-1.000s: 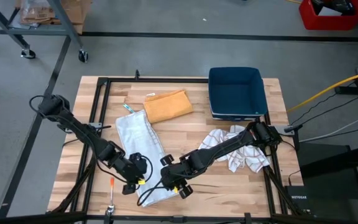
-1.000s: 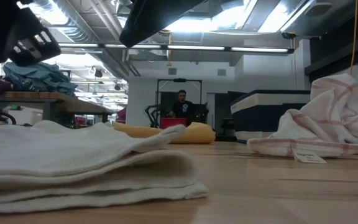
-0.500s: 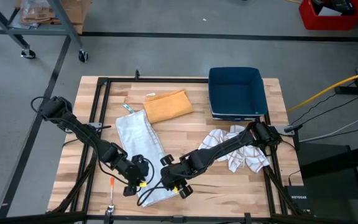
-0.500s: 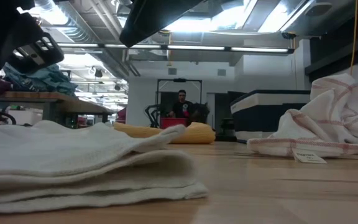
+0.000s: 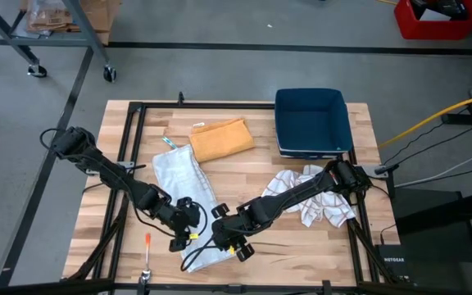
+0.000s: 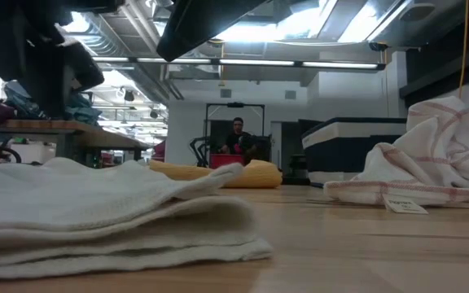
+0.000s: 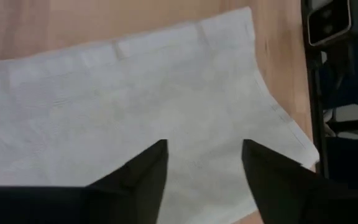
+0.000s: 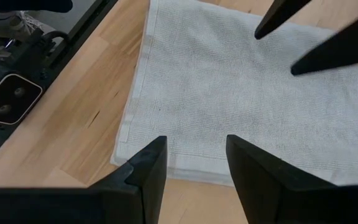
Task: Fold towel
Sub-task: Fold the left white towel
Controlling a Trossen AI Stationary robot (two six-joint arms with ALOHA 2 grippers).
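Seen from above: a long pale grey woven towel (image 5: 185,197), folded into a narrow strip, lying lengthwise on the slatted light-wood bench (image 5: 129,143), its far end near the folded orange cloth (image 5: 220,139), its near end running toward the front edge between the two arms. Left hand (image 5: 188,223) low over the strip's near part from the left side; right hand (image 5: 224,238) just beside it on the strip's right edge. Farther right, a crumpled white cloth with red stripes (image 5: 318,197) lying partly under the right arm, and behind it a dark blue square fabric bin (image 5: 311,121). Small orange-handled tool (image 5: 147,242) on the bench left of the towel.

From bench height only: the towel (image 6: 112,216) as stacked, rounded layers, top fold slightly lifted; the striped cloth (image 6: 430,163) heaped at right, a small tag beside it; the orange cloth (image 6: 218,172) behind. Beyond the bench, a person (image 6: 237,137) far off in the room. Both hands' fingers visible here, as dark shapes overhead.

From the left wrist: fingers (image 7: 148,171) spread, nothing between them, towel (image 7: 123,99) flat beneath with a hemmed edge and corner visible.

From the right wrist: fingers (image 8: 148,165) likewise apart and empty, just above the towel's (image 8: 241,93) hemmed edge; tips of the left hand (image 8: 303,37) showing opposite.
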